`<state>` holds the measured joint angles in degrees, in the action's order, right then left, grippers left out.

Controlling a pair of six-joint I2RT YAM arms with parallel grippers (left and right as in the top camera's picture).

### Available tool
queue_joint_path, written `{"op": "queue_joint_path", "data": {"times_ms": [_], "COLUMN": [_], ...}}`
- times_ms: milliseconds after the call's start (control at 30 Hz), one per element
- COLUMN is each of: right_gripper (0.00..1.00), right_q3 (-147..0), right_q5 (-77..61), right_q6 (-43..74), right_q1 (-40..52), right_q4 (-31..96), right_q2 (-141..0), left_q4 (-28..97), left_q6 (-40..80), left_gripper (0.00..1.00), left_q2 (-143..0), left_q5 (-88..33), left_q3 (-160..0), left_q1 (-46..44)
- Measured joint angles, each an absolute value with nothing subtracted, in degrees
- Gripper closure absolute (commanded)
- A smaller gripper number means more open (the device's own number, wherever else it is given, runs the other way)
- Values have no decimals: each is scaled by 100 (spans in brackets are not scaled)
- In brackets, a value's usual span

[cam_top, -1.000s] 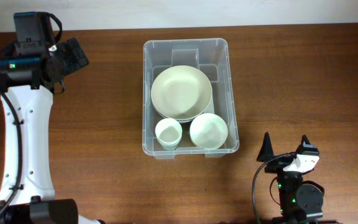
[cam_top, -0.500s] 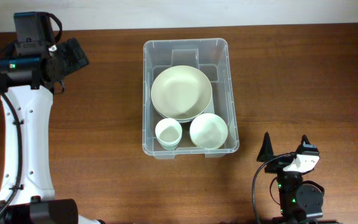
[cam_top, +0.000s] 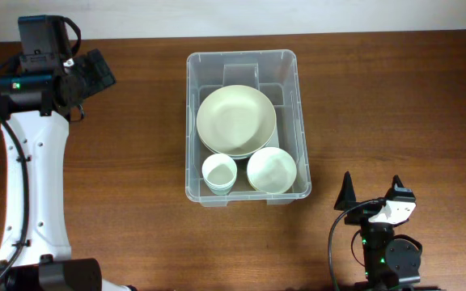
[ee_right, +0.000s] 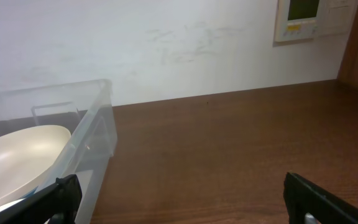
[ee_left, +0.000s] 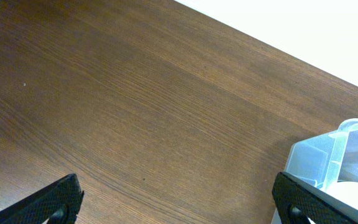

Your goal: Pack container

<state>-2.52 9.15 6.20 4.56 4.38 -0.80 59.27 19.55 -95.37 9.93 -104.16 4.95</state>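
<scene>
Container (cam_top: 241, 58) near right pincer (cam_top: 372, 191), apart

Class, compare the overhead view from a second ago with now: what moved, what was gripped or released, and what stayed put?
Nothing visibly changed. The left gripper and right gripper stay open and empty in their places; the container keeps its large bowl, small bowl and cup.

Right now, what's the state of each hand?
Left hand: open, holding nothing.
Right hand: open, holding nothing.
</scene>
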Motion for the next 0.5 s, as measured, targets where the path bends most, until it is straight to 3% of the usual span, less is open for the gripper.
{"op": "queue_joint_path", "data": {"times_ms": [333, 500], "right_gripper": [1, 1], "right_q3": [-252, -252], "right_q5": [915, 915], "right_q6": [620, 617], "right_q1": [456, 456], "right_q4": [438, 438], "right_q2": [-80, -80], "left_q4": [5931, 5933], "left_q6": [1955, 1955], "left_gripper": [1, 0], "left_q2": [-9478, -8796], "left_q5": [1015, 1013], "left_q3": [-10414, -10409], "left_q1": [502, 499]}}
